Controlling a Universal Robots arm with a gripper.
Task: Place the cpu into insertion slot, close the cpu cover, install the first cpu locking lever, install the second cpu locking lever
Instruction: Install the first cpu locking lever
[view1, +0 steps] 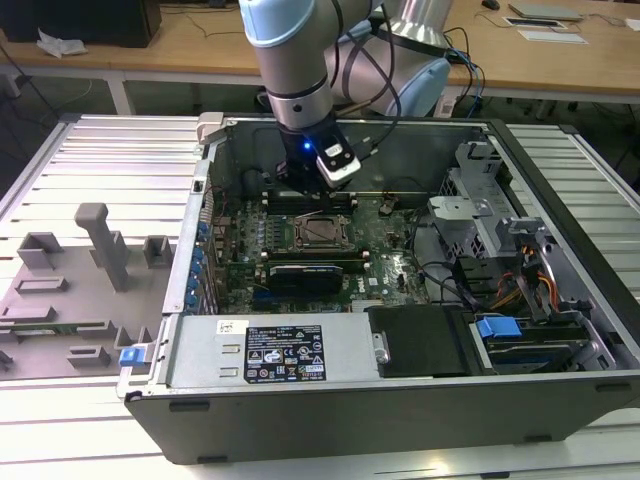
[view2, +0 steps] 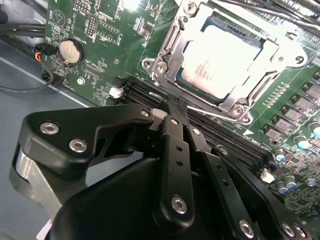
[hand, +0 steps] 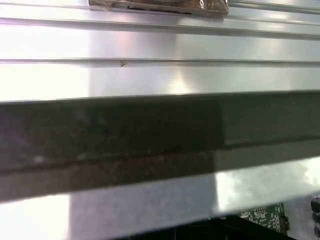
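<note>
Exterior view first: we are looking at an open computer case (view1: 400, 420) lying on a ribbed metal table (view1: 100, 150), and the arm (view1: 290, 50) is reaching down into it from above. The gripper (view1: 300, 192) is hanging over the motherboard (view1: 390, 265), just beside the socket. A grey fixture tray (view1: 90, 270) is sitting on the table to the exterior view's left of the case, well apart from the work.

In the second wrist view we are seeing the cpu (view2: 220, 57) lying flat in the insertion slot (view2: 178, 60), its silvery top facing up. The cpu cover (view2: 170, 42) is lying down over it, framing the chip on all sides. The gripper's black fingers (view2: 172, 145) are pressing together with no gap showing between them. Their tips are hovering over the long black memory slots (view2: 145, 92), just beside the cover's near edge. A thin bright lever rod (view2: 215, 114) is running along that edge, its end close to the fingertips. We are not able to tell whether they are touching it, but they are not pinching it.

In the first wrist view we are facing bright ribbed metal (hand: 150, 45) and a small corner of green board.
</note>
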